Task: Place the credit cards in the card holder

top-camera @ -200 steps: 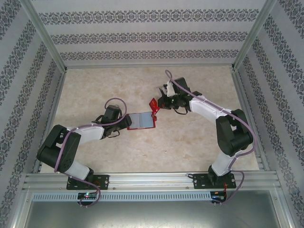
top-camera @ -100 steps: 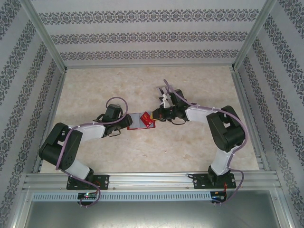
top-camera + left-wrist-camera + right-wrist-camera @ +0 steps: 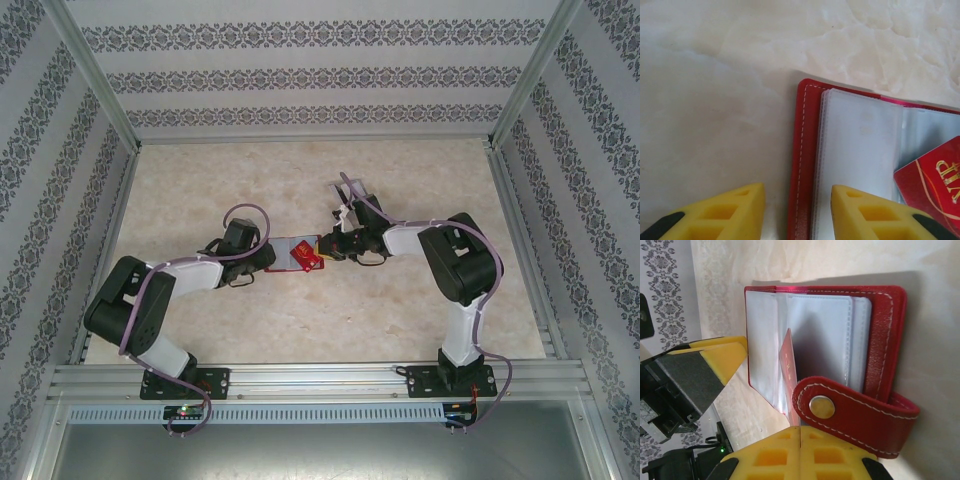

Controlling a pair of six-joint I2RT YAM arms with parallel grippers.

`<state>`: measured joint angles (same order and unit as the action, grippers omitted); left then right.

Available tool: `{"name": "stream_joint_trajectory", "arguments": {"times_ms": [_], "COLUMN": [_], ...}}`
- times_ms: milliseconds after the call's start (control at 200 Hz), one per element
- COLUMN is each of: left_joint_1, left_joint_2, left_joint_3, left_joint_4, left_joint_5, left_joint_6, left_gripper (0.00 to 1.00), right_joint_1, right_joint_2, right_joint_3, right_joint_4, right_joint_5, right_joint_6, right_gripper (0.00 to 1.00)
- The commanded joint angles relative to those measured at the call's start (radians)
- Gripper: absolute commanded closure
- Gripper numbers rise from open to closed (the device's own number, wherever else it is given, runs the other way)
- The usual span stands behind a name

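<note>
From my station I saw the small red leather-like folding card holder (image 3: 885, 340) lying open on the pale marbled tabletop (image 3: 715, 100), near its middle, between the two arms. Its clear plastic sleeves (image 3: 860, 145) faced up, and its red snap tab (image 3: 865, 417) with a round metal stud hung free on the side toward the right arm. The left tool (image 3: 797, 195) was released: its two yellow fingers stood apart, one over the bare tabletop and one over the sleeves, with the stitched red edge of the card holder between them. The right tool (image 3: 800, 432) was clenched on a thin red plastic credit card (image 3: 935, 185) with gold lettering, its yellow fingers pressed together just beside the snap tab. The free end of the credit card lay tilted among the sleeves. I could not tell whether it sat inside a pocket or only between two sleeves.
</note>
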<state>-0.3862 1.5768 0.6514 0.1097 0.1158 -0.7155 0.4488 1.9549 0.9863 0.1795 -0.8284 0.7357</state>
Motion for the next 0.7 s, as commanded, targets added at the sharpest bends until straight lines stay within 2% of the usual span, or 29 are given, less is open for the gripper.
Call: {"name": "stream_joint_trajectory", "arguments": {"times_ms": [0,185,694], "left_joint_1": [-0.008,-0.007,-0.008], "left_joint_2": [0.036,0.044,0.048], "left_joint_3": [0.032,0.043,0.044], "left_joint_4": [-0.044,-0.066,-0.076], "left_joint_5": [0.000,-0.016,-0.023], "left_joint_6": [-0.006,-0.017,-0.023], "left_gripper": [0.65,0.74,0.83], "right_joint_1": [-0.001,0.002,0.056], "right_joint_2": [0.019,0.037,0.093], "right_joint_3": [0.019,0.015,0.048], "right_joint_4": [0.046,0.095,0.190], "right_joint_5": [-0.012,0.009,0.084], "right_joint_6": [0.019,0.063,0.136], "right_gripper": [1.00,1.00,1.00]}}
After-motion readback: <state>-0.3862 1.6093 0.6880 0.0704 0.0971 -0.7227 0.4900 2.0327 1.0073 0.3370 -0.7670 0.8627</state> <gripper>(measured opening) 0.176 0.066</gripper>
